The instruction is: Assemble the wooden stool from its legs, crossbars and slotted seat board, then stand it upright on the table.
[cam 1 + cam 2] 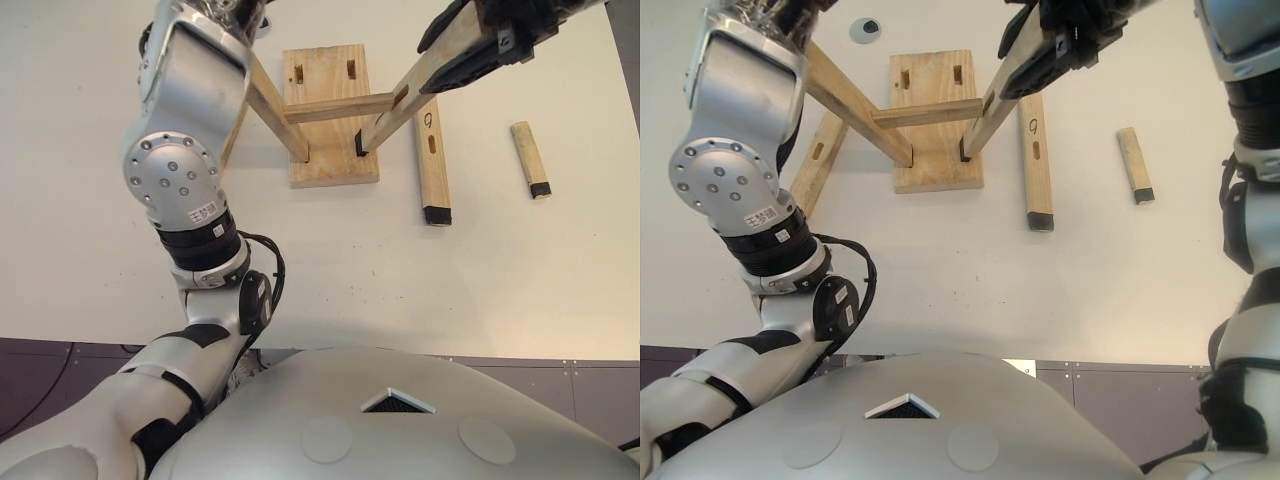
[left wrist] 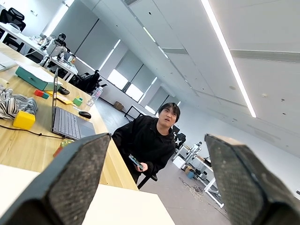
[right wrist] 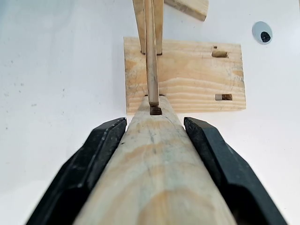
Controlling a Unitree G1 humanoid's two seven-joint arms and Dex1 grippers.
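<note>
Right wrist view showed the right gripper with fingers pinching a leg slotted into the seat board, which lay flat toward 12 o'clock on the table. A crossbar from a second leg reached its slot but was not yet in it. The left gripper had its fingers spread wide. A loose leg lay at the board's 3 o'clock.

Left arm stands bent at the upper left of the frame, left gripper spread wide; right gripper, upper right, clamps a stool leg
</note>
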